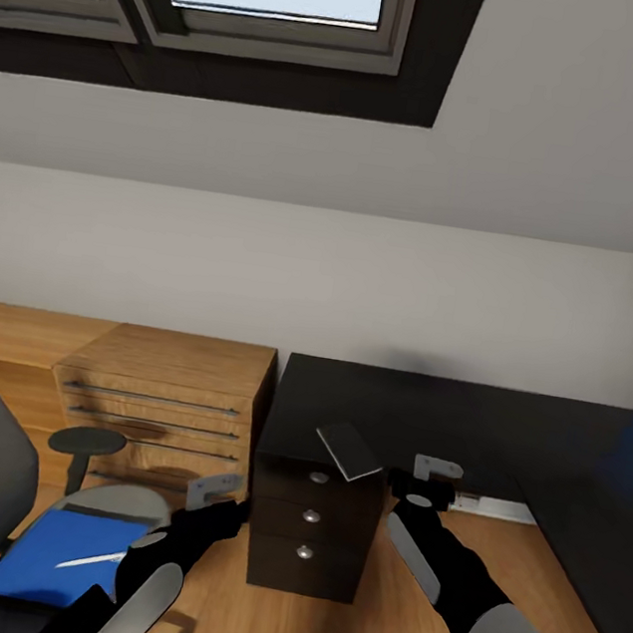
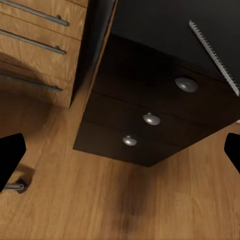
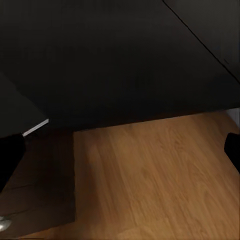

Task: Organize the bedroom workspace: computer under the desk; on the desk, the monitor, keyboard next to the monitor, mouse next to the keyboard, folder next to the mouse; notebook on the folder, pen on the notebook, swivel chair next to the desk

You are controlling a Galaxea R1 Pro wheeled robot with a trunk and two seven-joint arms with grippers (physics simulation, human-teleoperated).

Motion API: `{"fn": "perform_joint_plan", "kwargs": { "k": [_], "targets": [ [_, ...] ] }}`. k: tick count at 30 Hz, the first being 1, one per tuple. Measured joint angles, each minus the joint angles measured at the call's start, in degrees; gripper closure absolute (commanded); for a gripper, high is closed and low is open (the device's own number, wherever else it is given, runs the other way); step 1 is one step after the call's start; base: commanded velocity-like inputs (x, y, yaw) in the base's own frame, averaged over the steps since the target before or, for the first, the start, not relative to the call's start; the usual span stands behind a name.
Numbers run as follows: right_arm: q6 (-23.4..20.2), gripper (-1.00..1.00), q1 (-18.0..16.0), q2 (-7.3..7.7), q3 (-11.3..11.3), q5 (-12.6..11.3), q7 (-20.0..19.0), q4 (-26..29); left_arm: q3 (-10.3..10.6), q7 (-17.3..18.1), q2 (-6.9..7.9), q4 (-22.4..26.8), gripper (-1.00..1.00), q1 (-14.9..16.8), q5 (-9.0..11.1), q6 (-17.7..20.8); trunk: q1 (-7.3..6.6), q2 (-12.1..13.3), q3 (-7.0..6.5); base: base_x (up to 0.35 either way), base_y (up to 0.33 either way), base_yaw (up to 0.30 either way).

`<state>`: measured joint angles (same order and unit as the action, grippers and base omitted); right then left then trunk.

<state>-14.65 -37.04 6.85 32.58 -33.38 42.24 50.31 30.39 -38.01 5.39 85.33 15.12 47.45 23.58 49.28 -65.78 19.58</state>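
Right gripper [image 1: 432, 479] open, empty, just beside notebook [image 1: 349, 450] overhanging desk [image 1: 463, 418] edge; left gripper [image 1: 214, 491] open.

The notebook [image 1: 349, 451] lies on the desk [image 1: 463, 423] (overhanging its front edge), with the pen [image 1: 92, 559] on the folder [image 1: 61, 558] at left.
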Motion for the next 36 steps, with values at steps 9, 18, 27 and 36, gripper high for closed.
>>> {"fn": "perform_joint_plan", "kwargs": {
  "k": [9, 18, 27, 36],
  "targets": [
    [0.08, -1.00, 0.26, 0.03, 2.80, 0.10, 0.11, 1.17, 0.03, -0.11, 0.01, 0.03, -1.00, 0.00, -0.07, -0.01, 0.00, 0.00, 0.00, 0.000, 0.000, 0.248],
    [0.07, -1.00, 0.53, 0.04, 3.08, 0.12, 0.13, 1.39, -0.01, -0.17, 0.01, -0.12, -1.00, 0.02, -0.10, 0.01, 0.00, 0.00, 0.00, 0.000, 0.000, 0.051],
    [0.08, -1.00, 0.55, 0.03, 3.18, 0.12, 0.73, 1.42, -0.30, -0.10, 0.01, -0.15, -1.00, 0.01, -0.10, 0.00, 0.00, 0.00, 0.00, 0.000, 0.000, 0.033],
    [0.18, -1.00, 0.55, -0.05, 5.61, 0.03, 4.50, 1.41, -0.38, -0.17, 0.02, -0.14, -1.00, 0.00, -0.09, -0.01, 0.00, 0.00, 0.00, 0.000, 0.000, 0.239]
  ]
}}
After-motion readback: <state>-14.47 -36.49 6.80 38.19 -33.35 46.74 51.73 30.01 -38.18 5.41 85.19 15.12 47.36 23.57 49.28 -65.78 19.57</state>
